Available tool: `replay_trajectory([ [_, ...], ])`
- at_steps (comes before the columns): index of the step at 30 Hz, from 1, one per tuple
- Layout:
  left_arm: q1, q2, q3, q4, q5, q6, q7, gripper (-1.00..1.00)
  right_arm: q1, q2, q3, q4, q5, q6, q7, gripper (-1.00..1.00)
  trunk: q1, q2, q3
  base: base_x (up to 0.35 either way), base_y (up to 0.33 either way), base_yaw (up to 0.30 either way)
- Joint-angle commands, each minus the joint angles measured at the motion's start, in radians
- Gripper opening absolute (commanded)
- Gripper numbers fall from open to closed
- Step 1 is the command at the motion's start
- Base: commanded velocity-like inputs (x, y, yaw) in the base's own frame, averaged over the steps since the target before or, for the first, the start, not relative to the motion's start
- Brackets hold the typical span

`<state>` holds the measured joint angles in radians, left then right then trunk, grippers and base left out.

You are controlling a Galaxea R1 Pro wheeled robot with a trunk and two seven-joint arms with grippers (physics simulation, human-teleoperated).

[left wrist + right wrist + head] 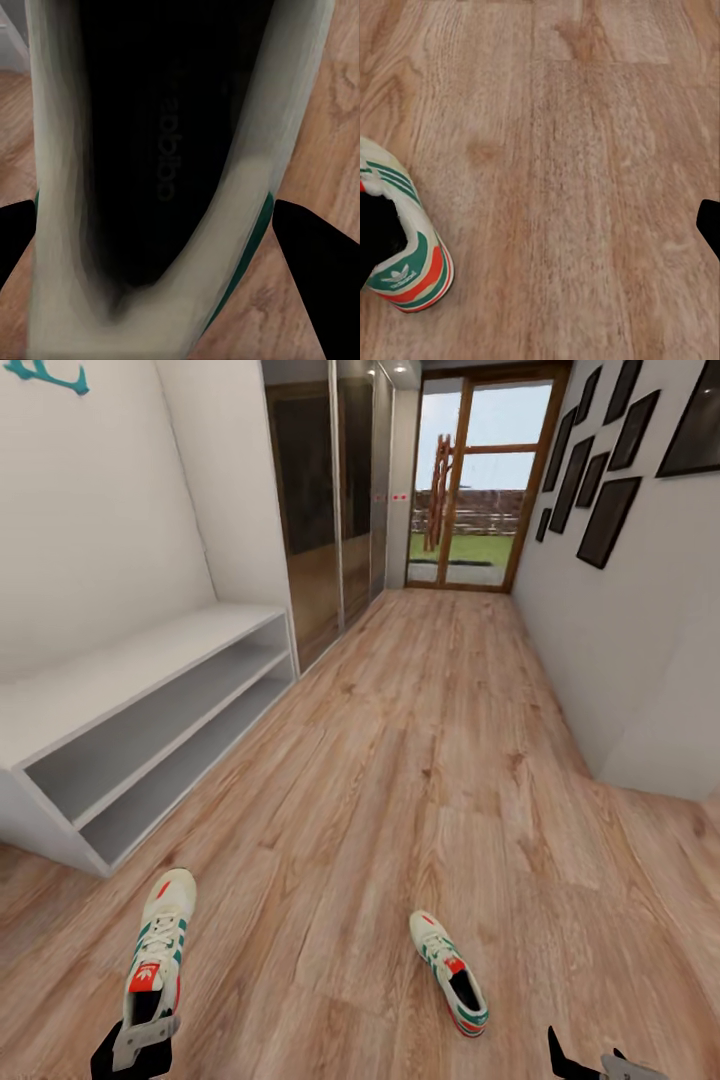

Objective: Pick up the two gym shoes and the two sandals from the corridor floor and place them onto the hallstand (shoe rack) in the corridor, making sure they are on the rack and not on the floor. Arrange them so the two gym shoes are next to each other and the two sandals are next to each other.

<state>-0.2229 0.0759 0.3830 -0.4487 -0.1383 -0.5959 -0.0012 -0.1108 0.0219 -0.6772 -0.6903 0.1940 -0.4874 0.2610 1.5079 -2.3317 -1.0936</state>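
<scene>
Left tool (140, 1050) apparently grips gym shoe (160, 945).

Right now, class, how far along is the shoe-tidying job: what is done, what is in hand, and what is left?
Done: nothing yet; the rack shelves hold no shoes. In hand: the left hand is at the heel of the left gym shoe, its fingers either side in the left wrist view. Left: the right gym shoe lies on the floor, then both sandals.

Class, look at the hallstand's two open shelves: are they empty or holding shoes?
Empty. The hallstand shows bare shelves; only the right gym shoe sits on the corridor floor.
</scene>
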Motion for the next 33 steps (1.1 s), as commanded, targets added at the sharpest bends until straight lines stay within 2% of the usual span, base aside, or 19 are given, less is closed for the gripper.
replay_trajectory([
  [1, -0.001, -0.001, 0.007, 0.001, -0.011, -0.004, 0.000, -1.00, -0.001, 0.001, -0.008, -0.001, 0.009, -0.003, 0.007, 1.00, 0.000, 0.000, -0.001, 0.141, -0.234, 0.279],
  [6, -0.001, -0.002, 0.007, 0.001, -0.011, -0.004, 0.000, -1.00, -0.001, 0.001, -0.008, -0.001, 0.009, -0.003, 0.007, 1.00, 0.000, 0.000, -0.001, 0.059, -0.258, 0.267],
  [10, -0.001, -0.002, 0.008, 0.001, -0.011, -0.004, 0.000, -1.00, -0.001, 0.001, -0.008, 0.000, 0.009, -0.003, 0.009, 1.00, 0.000, 0.000, -0.001, -0.057, -0.206, 0.063],
  [16, 0.002, -0.001, 0.008, 0.001, -0.011, -0.004, 0.000, -1.00, -0.001, 0.001, -0.008, 0.000, 0.009, -0.003, 0.008, 1.00, 0.000, 0.000, -0.001, -0.014, -0.042, 0.053],
  [22, 0.002, -0.001, 0.008, -0.001, -0.011, -0.004, 0.000, -1.00, -0.001, 0.001, -0.008, 0.000, 0.009, -0.003, 0.008, 1.00, 0.000, 0.000, -0.001, -0.002, -0.015, 0.240],
  [28, 0.002, -0.002, 0.008, -0.001, -0.011, -0.004, 0.000, -1.00, -0.001, 0.001, -0.008, 0.000, 0.008, -0.003, 0.007, 1.00, 0.000, 0.000, -0.001, -0.058, -0.186, 0.249],
  [33, 0.004, -0.001, 0.008, -0.010, -0.011, -0.005, 0.000, -1.00, -0.001, 0.001, -0.011, 0.000, 0.007, -0.003, 0.008, 1.00, 0.000, 0.000, -0.001, -0.043, -0.091, 0.046],
])
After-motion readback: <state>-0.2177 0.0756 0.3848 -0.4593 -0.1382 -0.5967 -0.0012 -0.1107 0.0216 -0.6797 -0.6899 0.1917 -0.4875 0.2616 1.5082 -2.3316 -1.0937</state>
